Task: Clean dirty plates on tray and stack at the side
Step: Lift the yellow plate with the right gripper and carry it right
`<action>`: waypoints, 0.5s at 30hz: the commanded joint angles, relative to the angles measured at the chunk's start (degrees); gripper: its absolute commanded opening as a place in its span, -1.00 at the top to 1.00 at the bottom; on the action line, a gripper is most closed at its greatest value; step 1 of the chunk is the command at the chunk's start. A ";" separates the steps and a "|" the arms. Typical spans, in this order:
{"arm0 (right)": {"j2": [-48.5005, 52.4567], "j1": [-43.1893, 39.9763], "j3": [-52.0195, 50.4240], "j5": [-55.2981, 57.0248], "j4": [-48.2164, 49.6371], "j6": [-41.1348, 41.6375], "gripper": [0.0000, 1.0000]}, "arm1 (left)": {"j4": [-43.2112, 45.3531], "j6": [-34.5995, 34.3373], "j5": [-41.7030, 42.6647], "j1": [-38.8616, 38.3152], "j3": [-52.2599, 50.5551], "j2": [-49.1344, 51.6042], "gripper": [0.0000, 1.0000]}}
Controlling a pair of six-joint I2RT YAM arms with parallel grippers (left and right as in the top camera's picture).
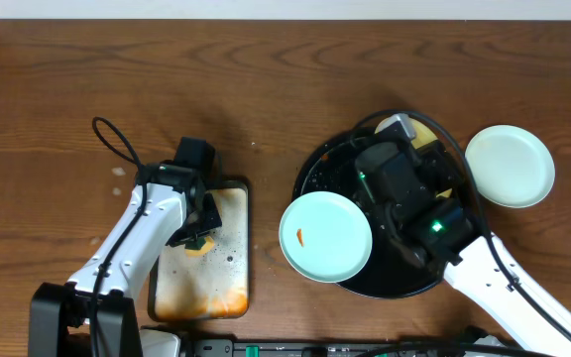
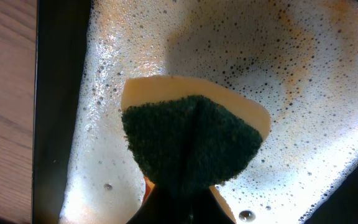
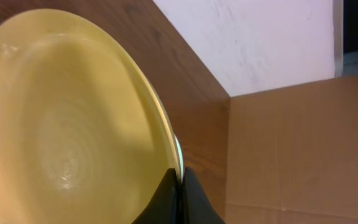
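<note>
Close to the near edge, left of centre, sits a rectangular rusty metal pan [image 1: 228, 290] filmed with soapy foam. Above it hangs the left pincer [image 2: 182, 200], clamped on a yellow sponge with a dark green scouring face [image 2: 191, 146], which folds under the squeeze.

Right of the pan, a pale light-blue round plate [image 1: 330, 238] with a small orange smear [image 1: 299, 237] lies over the left rim of the large glossy black round tray [image 1: 315, 169]. The right arm reaches over the tray's middle, and its pincer [image 3: 180, 186] is closed on the rim of a pale yellow round plate [image 3: 61, 137]. I can't tell whether that plate is clear of the tray.

Farther off, towards the right edge, a second light-blue plate [image 1: 509, 166] rests on the tabletop [image 1: 57, 89] beside the tray, with no smear showing.

I'd judge that scrubbing comes next. The sponge lies leftward of the held yellow plate, with the smeared blue plate between them.
</note>
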 commanded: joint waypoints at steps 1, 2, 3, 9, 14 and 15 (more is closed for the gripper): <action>-0.17 2.08 1.33 3.39 0.37 -1.11 0.98 | -0.13 0.28 -0.07 0.22 -0.46 -1.07 0.85; -0.17 2.34 1.33 3.78 0.48 -1.11 0.98 | -0.13 0.28 -0.04 0.22 -0.46 -1.07 0.85; -0.17 2.58 1.33 3.87 0.59 -1.14 0.98 | -0.13 0.28 -0.07 0.22 -0.46 -1.07 0.85; -0.17 3.13 1.33 3.85 0.72 -1.07 0.98 | -0.17 0.28 -0.02 0.22 -0.46 -1.07 0.85; -0.17 3.13 1.33 3.76 0.98 -0.37 0.98 | -0.22 0.28 -0.02 0.22 -0.46 -1.07 0.85; -0.17 3.13 1.33 3.72 1.09 0.09 0.98 | -0.22 0.28 -0.02 0.22 -0.46 -1.07 0.84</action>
